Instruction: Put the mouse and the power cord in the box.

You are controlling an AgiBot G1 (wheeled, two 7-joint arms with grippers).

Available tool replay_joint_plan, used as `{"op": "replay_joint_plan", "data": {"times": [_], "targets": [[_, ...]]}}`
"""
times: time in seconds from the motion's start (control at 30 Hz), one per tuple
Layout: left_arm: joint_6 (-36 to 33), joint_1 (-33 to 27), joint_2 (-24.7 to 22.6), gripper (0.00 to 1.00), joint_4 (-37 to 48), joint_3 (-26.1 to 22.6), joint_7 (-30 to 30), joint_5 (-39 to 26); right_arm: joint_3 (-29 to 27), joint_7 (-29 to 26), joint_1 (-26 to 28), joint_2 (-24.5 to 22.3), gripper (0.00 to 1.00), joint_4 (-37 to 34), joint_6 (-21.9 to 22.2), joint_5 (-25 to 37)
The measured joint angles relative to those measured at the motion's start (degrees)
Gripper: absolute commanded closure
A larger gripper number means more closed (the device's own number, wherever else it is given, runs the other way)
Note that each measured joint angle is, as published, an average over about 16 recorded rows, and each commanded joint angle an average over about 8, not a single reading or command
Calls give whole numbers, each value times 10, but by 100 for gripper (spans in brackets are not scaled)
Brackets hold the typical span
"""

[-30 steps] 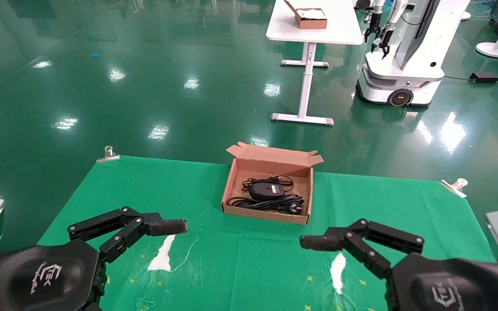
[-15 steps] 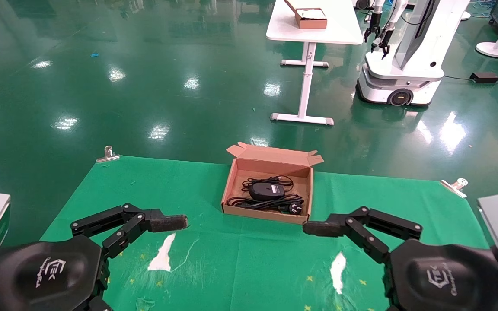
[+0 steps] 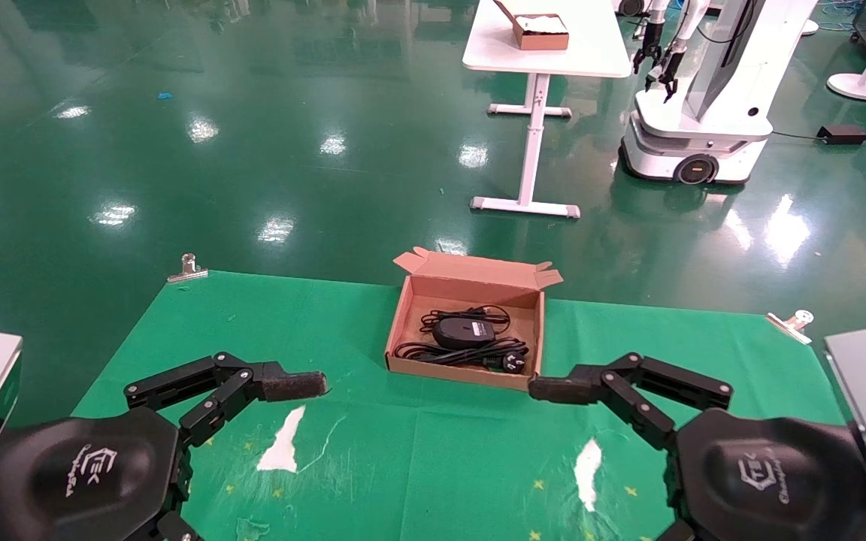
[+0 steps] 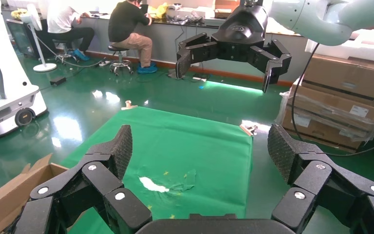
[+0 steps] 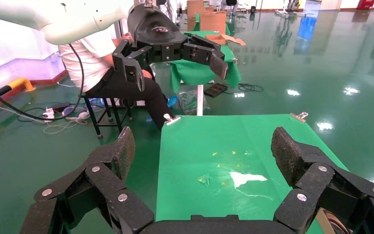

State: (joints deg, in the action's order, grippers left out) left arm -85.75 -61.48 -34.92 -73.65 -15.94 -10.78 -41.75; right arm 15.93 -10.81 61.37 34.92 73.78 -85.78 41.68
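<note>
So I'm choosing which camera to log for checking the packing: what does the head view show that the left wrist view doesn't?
Only the head view shows inside the box: the mouse lies on its floor, with the power cord looped just in front of it. It also shows the left gripper from outside.

Only the left wrist view shows that gripper's own open fingers up close, and two seated people at a bench.

Both show the green cloth, the right gripper, open, and a corner of the box.
</note>
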Motion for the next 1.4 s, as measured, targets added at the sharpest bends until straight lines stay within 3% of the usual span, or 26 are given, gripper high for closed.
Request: {"op": "replay_joint_plan", "data": {"times": [1.4], "targets": [[1, -1, -1, 0, 1, -1, 0, -1, 1, 1, 2, 1, 0, -3, 2, 2]]}}
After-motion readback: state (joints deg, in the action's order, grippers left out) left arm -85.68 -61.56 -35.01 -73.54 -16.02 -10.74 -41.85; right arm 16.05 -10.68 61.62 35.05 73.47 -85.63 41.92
